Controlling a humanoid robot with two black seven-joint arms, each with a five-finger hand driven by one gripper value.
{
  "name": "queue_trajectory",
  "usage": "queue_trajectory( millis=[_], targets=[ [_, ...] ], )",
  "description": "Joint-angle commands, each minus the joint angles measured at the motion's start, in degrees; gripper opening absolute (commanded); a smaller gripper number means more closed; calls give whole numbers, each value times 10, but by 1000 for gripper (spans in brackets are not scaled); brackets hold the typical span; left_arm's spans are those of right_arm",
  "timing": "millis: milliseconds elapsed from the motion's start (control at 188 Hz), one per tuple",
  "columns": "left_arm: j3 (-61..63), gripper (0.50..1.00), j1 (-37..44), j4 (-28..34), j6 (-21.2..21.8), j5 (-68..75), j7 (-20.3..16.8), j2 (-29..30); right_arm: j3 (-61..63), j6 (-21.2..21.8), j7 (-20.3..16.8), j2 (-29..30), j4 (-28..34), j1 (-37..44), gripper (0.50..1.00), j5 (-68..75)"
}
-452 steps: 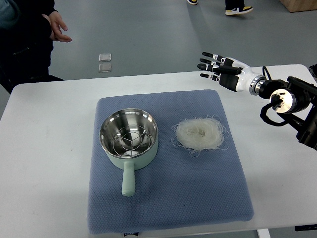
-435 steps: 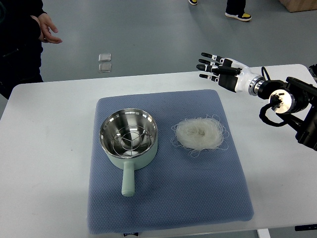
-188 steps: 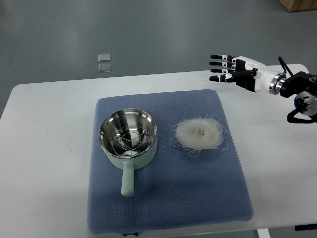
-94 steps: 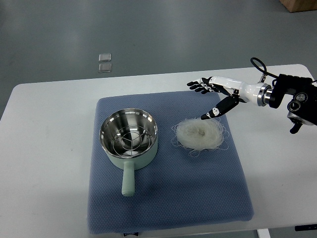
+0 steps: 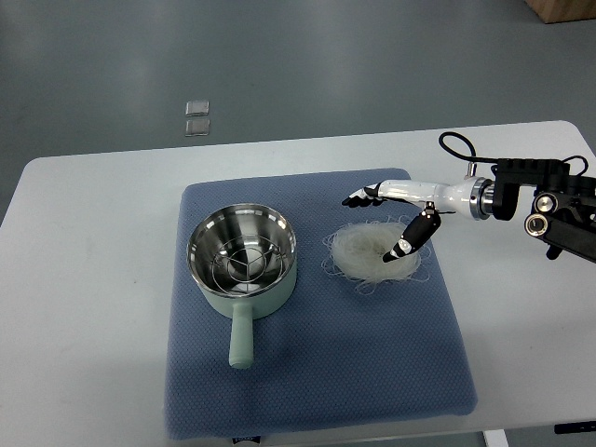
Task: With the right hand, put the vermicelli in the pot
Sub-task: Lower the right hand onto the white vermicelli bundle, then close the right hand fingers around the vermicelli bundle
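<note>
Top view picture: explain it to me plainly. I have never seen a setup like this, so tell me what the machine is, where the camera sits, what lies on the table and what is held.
The one camera looks steeply down from the robot's own side of a white table. The machine is a humanoid robot; only its right arm shows, reaching in from the picture's right edge and ending in a right hand with black-tipped fingers.

A blue mat covers the middle of the table. On it stand a pale green pot, steel-lined with a wire rack inside, handle pointing toward the camera, and to its right a white nest of vermicelli.

Nothing is held. The hand is spread open over the vermicelli, thumb reaching down toward it; whether it touches is unclear. The pot holds no vermicelli yet.
</note>
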Motion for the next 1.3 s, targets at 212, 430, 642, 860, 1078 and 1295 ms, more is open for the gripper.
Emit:
queue_trajectory(
  millis=[212, 430, 642, 860, 1078, 1295],
  targets=[
    [0, 1000, 0, 0, 0, 0, 0, 0, -37, -28, -2, 18, -17, -1, 921, -35],
    [0, 1000, 0, 0, 0, 0, 0, 0, -39, -51, -3, 23, -21, -5, 917, -49],
    [0, 1000, 0, 0, 0, 0, 0, 0, -45, -68, -3, 37, -37, -11, 905, -67],
    [0, 1000, 0, 0, 0, 0, 0, 0, -48, -69, -2, 41, -37, -13, 733, -71],
    [0, 1000, 0, 0, 0, 0, 0, 0, -57, -69, -2, 39, -37, -12, 500, -86],
    [0, 1000, 0, 0, 0, 0, 0, 0, -57, -69, -1, 39, -37, -10, 500, -85]
  ],
)
